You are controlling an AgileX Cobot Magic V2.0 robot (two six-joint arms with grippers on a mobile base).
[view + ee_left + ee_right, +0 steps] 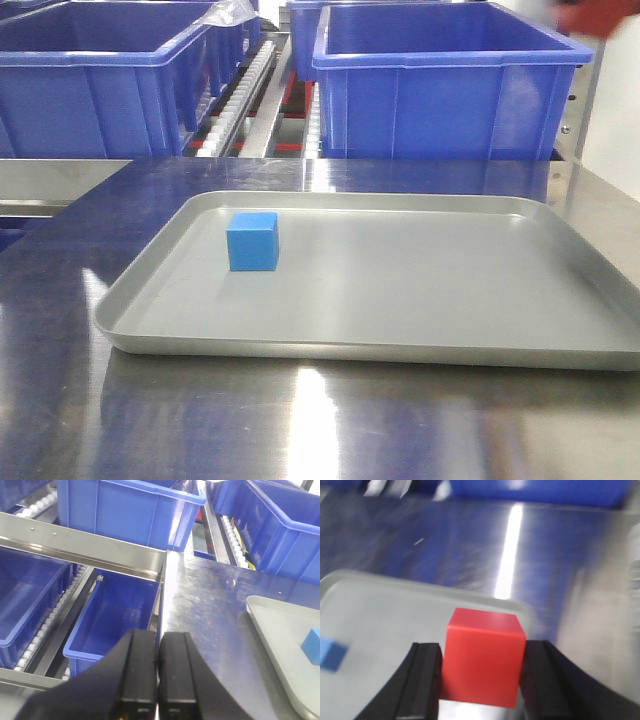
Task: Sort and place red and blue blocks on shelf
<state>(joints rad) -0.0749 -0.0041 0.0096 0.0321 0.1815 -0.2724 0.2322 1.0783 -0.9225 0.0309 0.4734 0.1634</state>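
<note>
Pinched between the black jaws of the right gripper (483,680), the small red matte cube (485,647) hangs over a corner of the grey metal tray (380,610) and should travel level to the stainless-steel roller shelf (90,550), leaving the small blue cube (252,241) on the tray, while the jaws of the left gripper (158,680) are pressed together, empty.

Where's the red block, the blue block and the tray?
red block (482,662), right wrist view, its front face.
blue block (252,248), front view, its front face.
tray (450,290), front view, its bare floor.
</note>
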